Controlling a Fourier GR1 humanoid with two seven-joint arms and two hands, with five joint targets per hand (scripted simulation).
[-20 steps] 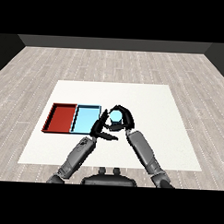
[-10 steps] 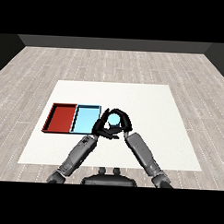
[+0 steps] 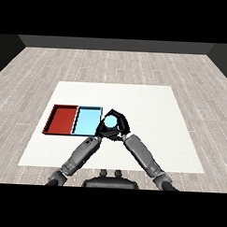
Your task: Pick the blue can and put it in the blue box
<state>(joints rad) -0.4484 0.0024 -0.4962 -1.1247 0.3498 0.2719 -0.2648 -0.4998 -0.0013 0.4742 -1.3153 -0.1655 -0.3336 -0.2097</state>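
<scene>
Grey forearms [image 3: 81, 156], black hands [image 3: 118, 133]

Both grey forearms converge from the lower corners toward the centre. The right hand [image 3: 118, 128] has its fingers curled into a ring. The left hand [image 3: 102, 130] lies against it, its fingers indistinct.

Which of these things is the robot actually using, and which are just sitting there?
In use: blue can, held in the right robot hand; light blue tray, where the can goes.

Just there: red tray; white table; left robot hand, close beside the can.
</scene>
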